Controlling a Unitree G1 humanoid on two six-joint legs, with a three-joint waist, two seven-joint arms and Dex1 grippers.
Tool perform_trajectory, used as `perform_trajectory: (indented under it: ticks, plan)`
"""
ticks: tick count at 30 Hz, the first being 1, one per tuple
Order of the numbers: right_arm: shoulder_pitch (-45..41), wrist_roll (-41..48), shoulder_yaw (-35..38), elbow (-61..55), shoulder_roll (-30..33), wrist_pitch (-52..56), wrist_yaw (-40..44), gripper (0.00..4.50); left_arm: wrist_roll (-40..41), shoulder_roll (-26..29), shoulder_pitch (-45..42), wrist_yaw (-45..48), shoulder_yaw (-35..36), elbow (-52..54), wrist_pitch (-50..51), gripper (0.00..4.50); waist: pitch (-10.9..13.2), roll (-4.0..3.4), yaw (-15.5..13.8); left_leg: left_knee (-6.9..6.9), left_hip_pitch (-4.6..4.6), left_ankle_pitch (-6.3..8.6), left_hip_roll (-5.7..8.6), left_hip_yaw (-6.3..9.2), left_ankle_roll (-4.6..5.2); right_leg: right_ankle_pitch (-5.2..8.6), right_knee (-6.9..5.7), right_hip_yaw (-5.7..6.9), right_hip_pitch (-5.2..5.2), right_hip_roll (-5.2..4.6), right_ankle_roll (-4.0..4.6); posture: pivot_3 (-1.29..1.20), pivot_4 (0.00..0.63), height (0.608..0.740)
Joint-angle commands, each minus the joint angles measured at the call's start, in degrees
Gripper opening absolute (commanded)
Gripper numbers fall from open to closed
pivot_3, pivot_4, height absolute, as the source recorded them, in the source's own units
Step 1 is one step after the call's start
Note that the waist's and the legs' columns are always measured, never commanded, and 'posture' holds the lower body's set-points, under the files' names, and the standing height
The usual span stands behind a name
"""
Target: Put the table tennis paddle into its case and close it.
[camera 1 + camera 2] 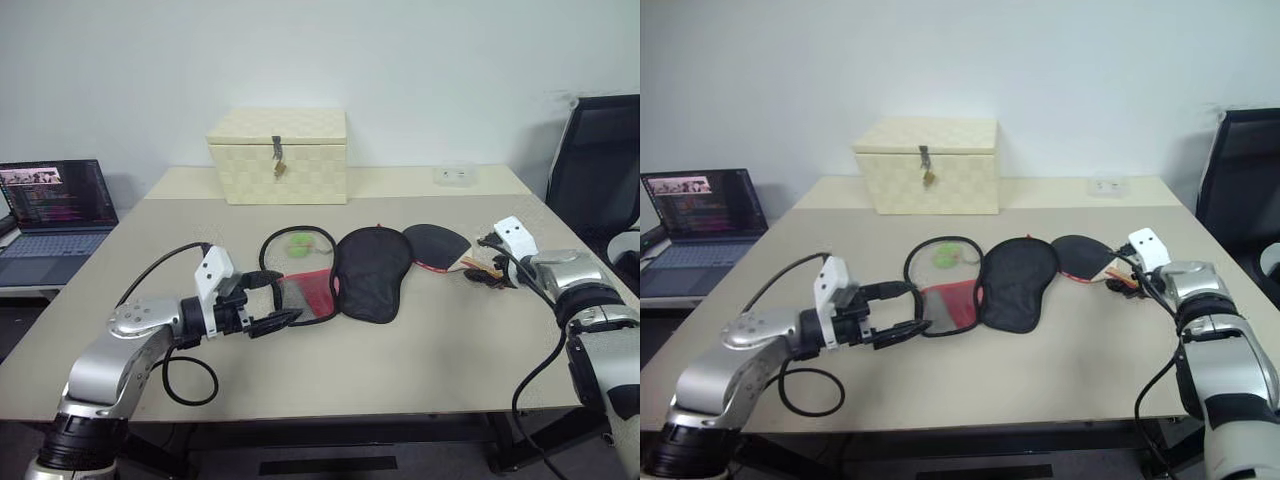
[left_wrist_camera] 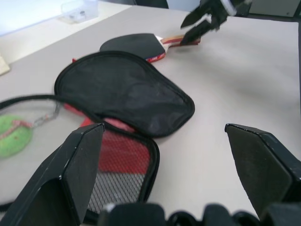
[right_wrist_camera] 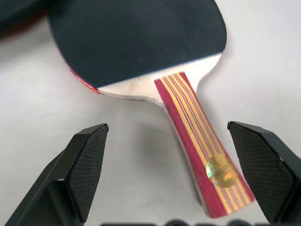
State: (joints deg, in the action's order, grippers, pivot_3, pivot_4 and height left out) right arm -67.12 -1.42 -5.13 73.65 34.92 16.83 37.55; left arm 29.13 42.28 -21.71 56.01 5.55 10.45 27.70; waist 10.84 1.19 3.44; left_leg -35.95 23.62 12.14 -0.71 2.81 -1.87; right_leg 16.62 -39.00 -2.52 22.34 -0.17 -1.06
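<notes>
Matt rubber, striped wood paddle (image 3: 141,42), fabric/mesh case (image 1: 372,272)

Beige bench (image 1: 400,380), flat top. At the back, a cream latched box (image 1: 279,155); a small clear plastic box (image 1: 455,174) toward the back right corner. Mid-bench, the black zip case (image 1: 372,272) lies open, its red mesh half (image 1: 308,295) spread to the left, a green charm (image 1: 298,243) beside it. The paddle (image 1: 438,246) lies flat just right of the case, handle pointing right.
</notes>
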Motion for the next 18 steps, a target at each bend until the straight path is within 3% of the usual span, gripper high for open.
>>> perform_trajectory:
  ticks: [1,10,14,18]
  plan:
    - [-1.5,-0.3,2.6,1.4,-2.1,-2.7,-4.0,4.47,0.2,0.5,-1.5,0.6,0.2,0.3,0.0,4.5,0.0,0.0,0.0,0.0,0.0,0.0,0.0,0.01,0.0,0.0,0.0,0.01,0.0,0.0,0.0,0.0,0.15,0.74]
    - [-0.1,-2.9,4.4,3.2,-4.7,-4.5,-11.0,4.47,-0.3,1.6,-0.3,1.1,1.1,0.0,-0.3,4.5,0.0,0.0,-0.2,-0.03,0.0,0.0,0.03,0.03,-0.01,0.0,-0.02,0.03,-0.03,0.01,0.0,0.0,0.15,0.74]
    - [-0.7,-3.9,6.0,3.8,-2.3,-5.2,-18.1,4.47,-0.3,2.2,-0.1,0.8,1.6,0.5,-0.1,4.5,0.0,-0.03,-0.2,-0.03,0.01,0.0,0.03,0.03,-0.01,0.0,-0.02,0.02,-0.02,0.01,0.0,0.0,0.15,0.74]
    - [-0.5,-5.1,6.4,4.1,-0.5,-4.0,-18.4,4.47,-0.3,2.6,0.1,0.8,1.9,0.4,-0.3,4.5,0.0,-0.04,-0.2,-0.02,0.03,0.0,0.05,0.03,-0.01,0.0,0.0,0.02,-0.01,0.01,-0.01,0.0,0.15,0.74]
